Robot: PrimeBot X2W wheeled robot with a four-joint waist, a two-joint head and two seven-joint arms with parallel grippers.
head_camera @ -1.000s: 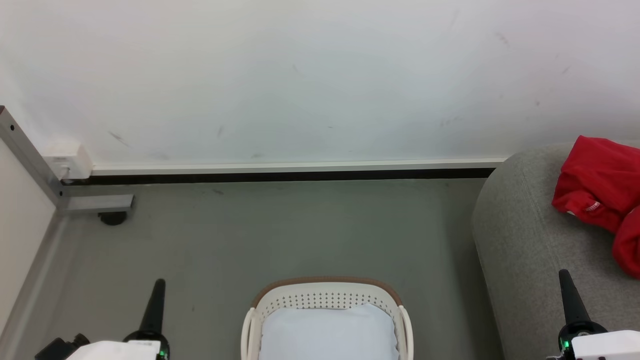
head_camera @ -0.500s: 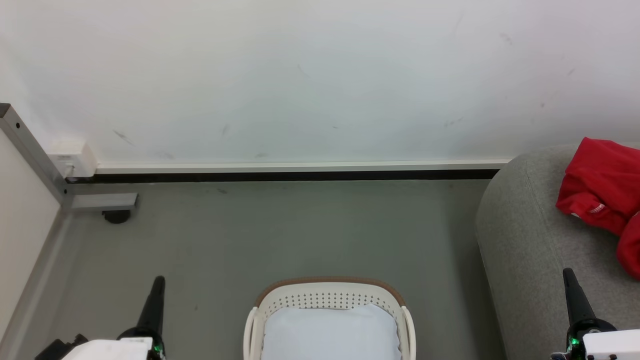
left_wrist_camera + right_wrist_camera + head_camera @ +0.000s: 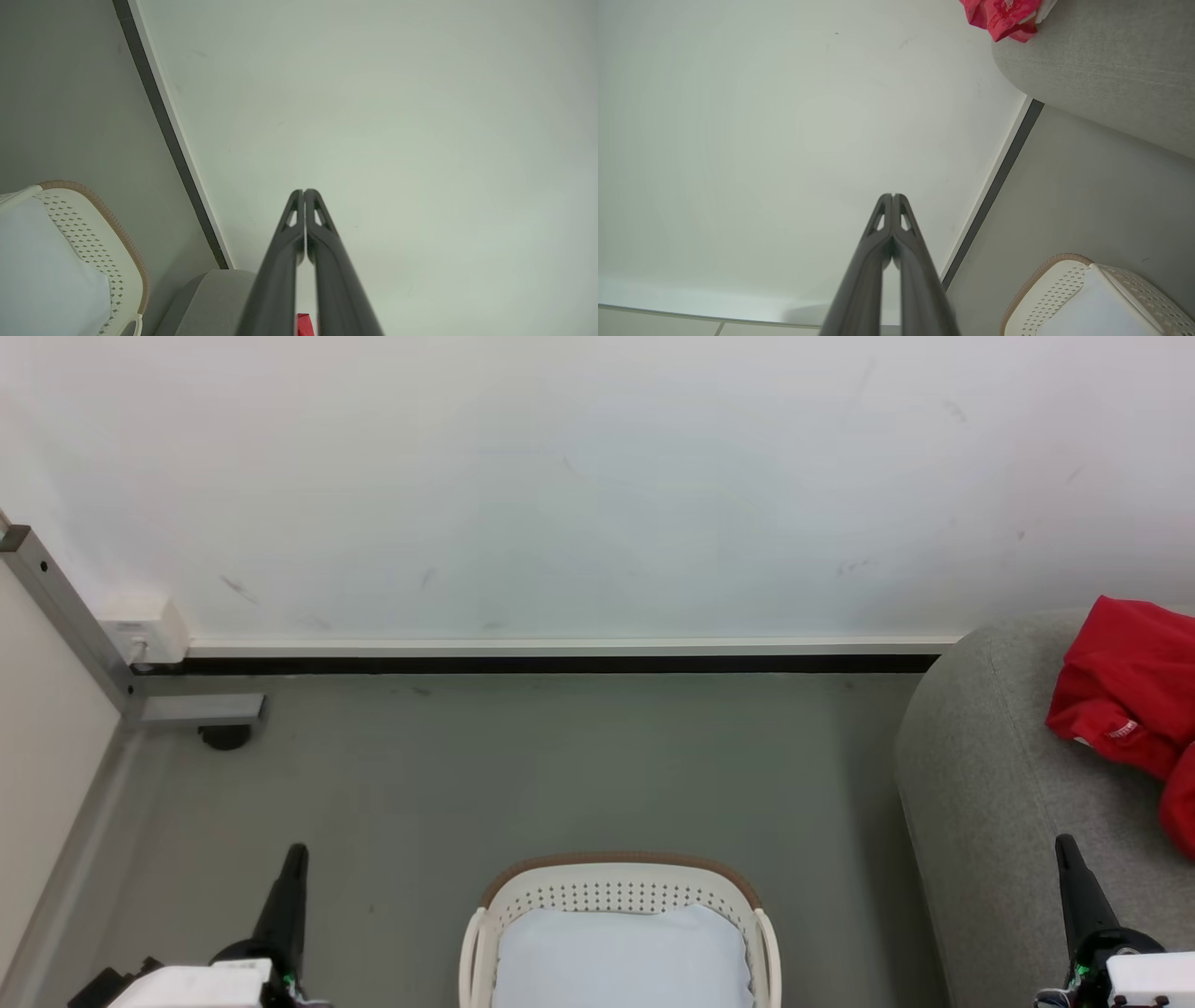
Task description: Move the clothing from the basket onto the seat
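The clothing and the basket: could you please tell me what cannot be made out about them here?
Clothing: head view, cut off by the right edge; garment count unclear.
Basket: head view, near half cut off by the bottom edge.
Left wrist view: clothing mostly hidden behind the left gripper.

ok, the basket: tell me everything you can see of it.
The basket is oval white plastic, its wall pierced with small holes, its rim edged brown. A pale blue-white liner fills the inside; nothing red lies on it. It stands upright on the grey floor, left of the seat and apart from it.
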